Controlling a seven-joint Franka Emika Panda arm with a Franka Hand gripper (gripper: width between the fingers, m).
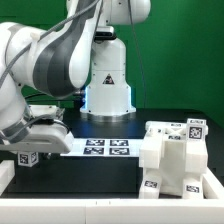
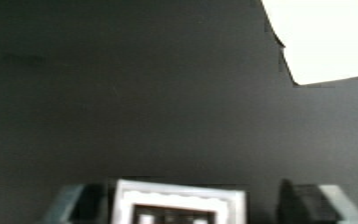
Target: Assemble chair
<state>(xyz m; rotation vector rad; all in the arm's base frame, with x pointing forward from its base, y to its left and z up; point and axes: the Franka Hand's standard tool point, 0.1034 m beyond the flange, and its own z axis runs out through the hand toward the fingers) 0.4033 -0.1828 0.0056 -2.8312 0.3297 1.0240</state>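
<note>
Two white things carrying marker tags are seen on the dark bench (image 1: pixel 110 180) in the exterior view, with the robot arm (image 1: pixel 60 55) reaching down on that view's left. At the far left, the hand (image 1: pixel 35 150) is lowered close to the bench edge, and a small white piece (image 1: pixel 30 158) with a black-and-white tag is seen right at its tips. In the wrist view the same tagged white piece (image 2: pixel 172 205) is seen between the two dark fingers (image 2: pixel 73 205), one finger on each side of it. Whether the fingers are pressed against the piece or stand just apart from it cannot be told, so a grip cannot be confirmed; the fingers are partly closed around it rather than fully spread.

Just beside the hand, toward the middle, the marker board (image 1: pixel 105 147) is laid flat on the bench, its square tags in a two-by-two grid. Behind it the white base of the arm (image 1: pixel 108 85) is seen with a blue glow at its foot.

On the exterior view's right, well apart from the hand, the chunky white chair assembly (image 1: pixel 172 158) is stood on the bench, with tags on its top and front faces. A white corner (image 2: pixel 327 40) is also visible in the wrist view; what it belongs to cannot be told
</note>
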